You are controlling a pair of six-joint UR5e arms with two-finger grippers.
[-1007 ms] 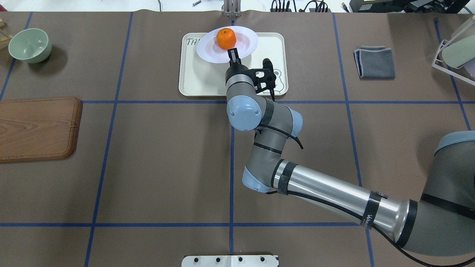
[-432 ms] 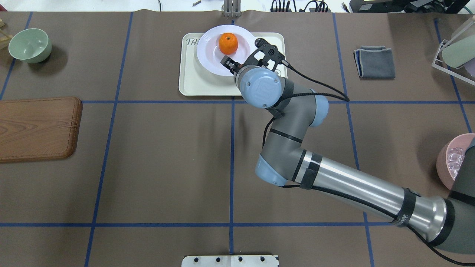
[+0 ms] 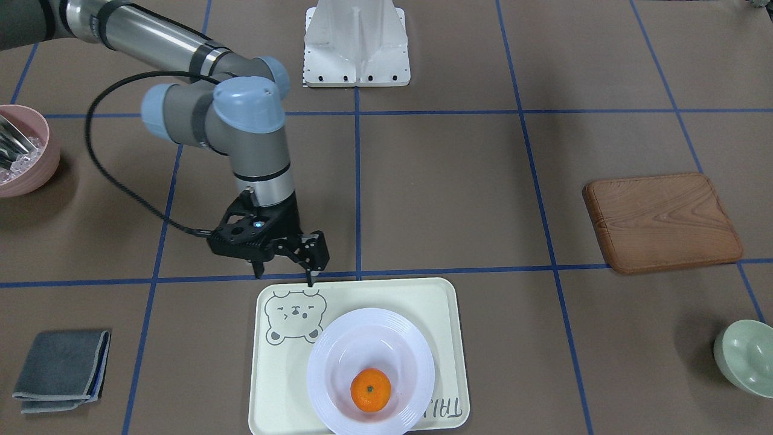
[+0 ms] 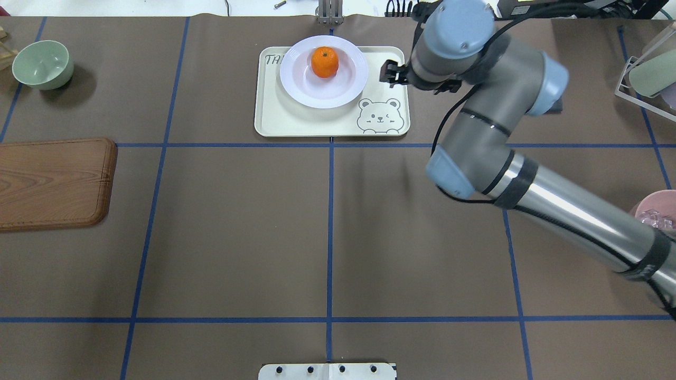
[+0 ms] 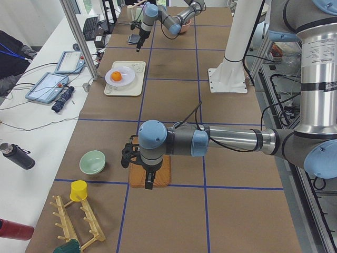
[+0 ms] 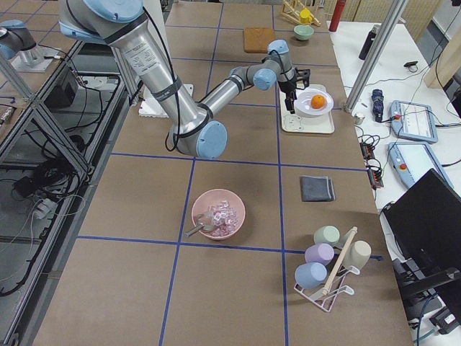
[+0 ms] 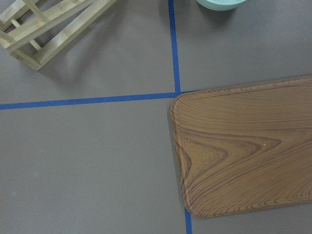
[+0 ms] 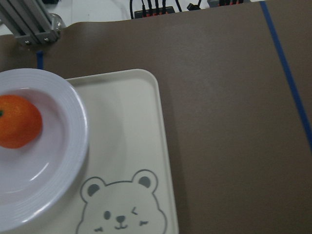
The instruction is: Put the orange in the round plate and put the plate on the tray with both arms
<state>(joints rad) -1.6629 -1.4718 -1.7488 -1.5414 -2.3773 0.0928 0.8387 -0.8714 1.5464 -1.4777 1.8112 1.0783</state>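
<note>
Brown covering crossed by blue tape lines spreads over the table (image 4: 232, 237). The right end effector (image 3: 285, 273) hangs above the table with its two black fingers spread apart and nothing between them. It sits just off the robot-side edge of the tray (image 3: 368, 296), near the corner with the grey bear face (image 3: 295, 317). The right arm (image 3: 253, 145) reaches back from it, with a black cable looping alongside.

The cream tray carries the white plate (image 3: 338, 338), whose rim reaches over the tray's far edge. The orange (image 3: 370, 390) rests in the plate's sunken centre. Grey lettering on the tray is partly covered by the plate; only the first letters show from overhead.

The left end effector (image 5: 149, 182) shows only from the table's end, above a wooden board (image 4: 53, 182); whether it is open or closed cannot be told. A green bowl (image 4: 42, 64) stands near the board. A folded grey cloth (image 3: 60, 370) and a pink bowl (image 3: 21, 151) lie on the right arm's side.
</note>
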